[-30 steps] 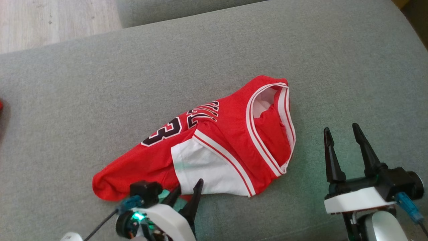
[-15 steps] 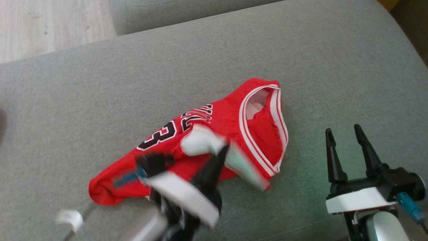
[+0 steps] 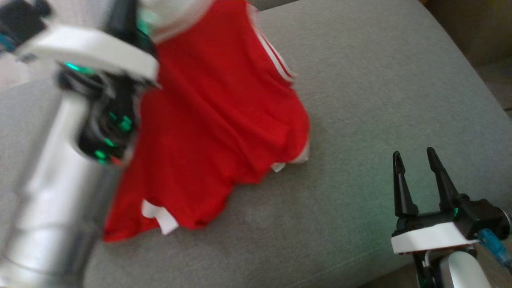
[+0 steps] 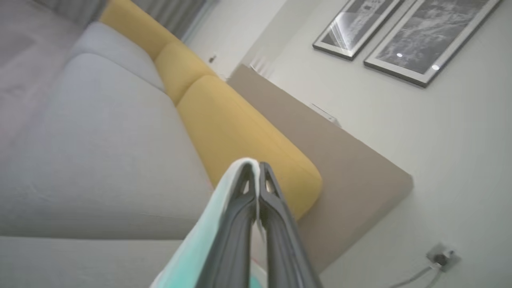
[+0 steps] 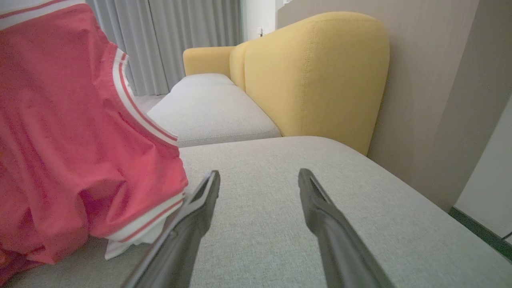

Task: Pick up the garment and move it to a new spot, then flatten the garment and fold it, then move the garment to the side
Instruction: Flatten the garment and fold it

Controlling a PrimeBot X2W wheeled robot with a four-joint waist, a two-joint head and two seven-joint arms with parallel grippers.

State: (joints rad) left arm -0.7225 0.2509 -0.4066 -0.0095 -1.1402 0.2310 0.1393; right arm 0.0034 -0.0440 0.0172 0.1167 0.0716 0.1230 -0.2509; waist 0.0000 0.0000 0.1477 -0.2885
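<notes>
Garment (image 3: 208, 120) now aloft in pinched-shut left claw (image 4: 258, 170), right claw (image 3: 413, 154) agape

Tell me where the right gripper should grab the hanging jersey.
I'd grip the striped hem corner of the jersey, coming from the robot's right along the cushion. That corner droops free beside the open right gripper, while the left gripper holds the top.

The garment (image 3: 208, 120) hangs from the left hand (image 4: 258, 168) at the upper left, its lower edge resting on the sofa cushion (image 3: 360, 100). The right hand (image 3: 413, 153) is over the cushion to the garment's right, apart from it. A backrest (image 5: 316, 72) rises beyond the cushion.
</notes>
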